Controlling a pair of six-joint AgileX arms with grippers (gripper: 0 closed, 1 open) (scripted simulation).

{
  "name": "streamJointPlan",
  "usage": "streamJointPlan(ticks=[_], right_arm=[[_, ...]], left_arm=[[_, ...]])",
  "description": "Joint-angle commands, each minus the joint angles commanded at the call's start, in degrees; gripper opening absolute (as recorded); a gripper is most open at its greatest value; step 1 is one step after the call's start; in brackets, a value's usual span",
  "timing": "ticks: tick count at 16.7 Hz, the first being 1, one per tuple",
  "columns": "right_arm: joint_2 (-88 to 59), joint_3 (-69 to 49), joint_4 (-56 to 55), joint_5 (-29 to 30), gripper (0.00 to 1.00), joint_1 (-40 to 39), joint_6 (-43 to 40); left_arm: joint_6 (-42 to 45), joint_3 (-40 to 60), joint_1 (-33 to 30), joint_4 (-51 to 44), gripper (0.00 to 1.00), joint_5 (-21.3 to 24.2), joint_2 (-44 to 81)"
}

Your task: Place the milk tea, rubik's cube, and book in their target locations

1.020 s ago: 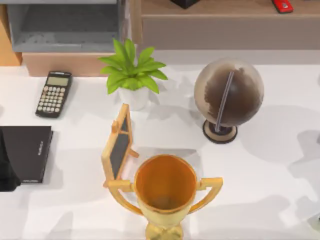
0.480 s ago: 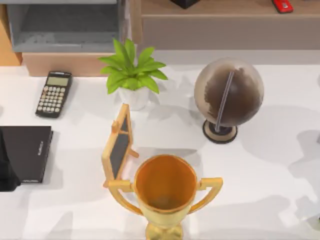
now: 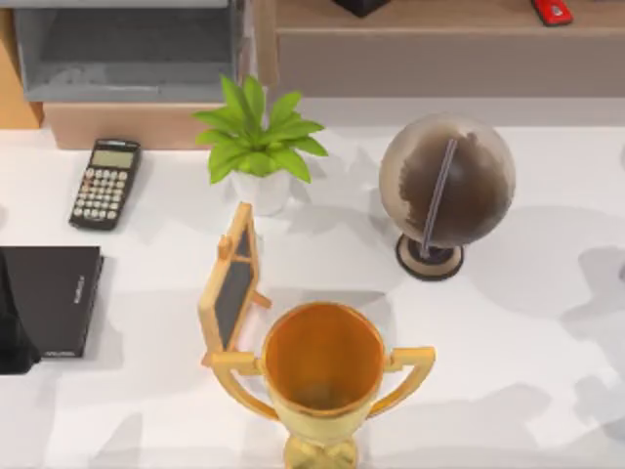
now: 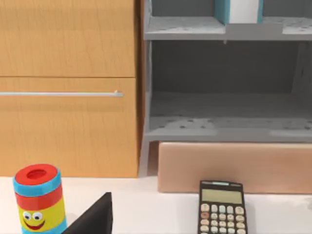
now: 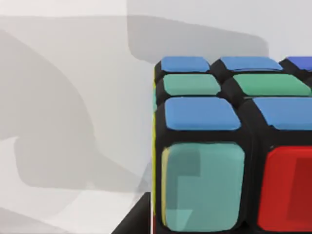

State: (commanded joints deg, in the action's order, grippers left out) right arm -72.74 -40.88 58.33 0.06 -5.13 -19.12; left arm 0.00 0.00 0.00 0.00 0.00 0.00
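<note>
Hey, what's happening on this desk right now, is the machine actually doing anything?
From above, the white desk holds a gold trophy cup, a brown globe, a green potted plant, a black calculator and a thin black notebook, all standing untouched. The right arm's wrist camera sits very close to a multicoloured rubik's cube, apparently the piece being worked on. The left arm's camera looks toward a grey shelf unit, where a light-blue book stands on the upper shelf, and a striped smiley-face cup on the desk.

the rubik's cube point(image 5: 229, 146) and book point(image 4: 239, 10) are cut off by frame edges.
</note>
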Motion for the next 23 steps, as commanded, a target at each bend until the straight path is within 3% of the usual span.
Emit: streamJointPlan(ticks=[7, 11, 23], right_arm=[[0.72, -1.55, 2.15, 0.01, 0.00, -0.03, 0.09], [-1.62, -5.66, -2.95, 2.19, 0.00, -1.50, 1.60], [-13.72, -33.59, -46.68, 17.39, 0.00, -12.44, 14.64]], left_arm=[[0.00, 0.00, 0.00, 0.00, 1.00, 0.00, 0.00], [0.00, 0.00, 0.00, 0.00, 1.00, 0.00, 0.00], [0.00, 0.00, 0.00, 0.00, 1.00, 0.00, 0.00]])
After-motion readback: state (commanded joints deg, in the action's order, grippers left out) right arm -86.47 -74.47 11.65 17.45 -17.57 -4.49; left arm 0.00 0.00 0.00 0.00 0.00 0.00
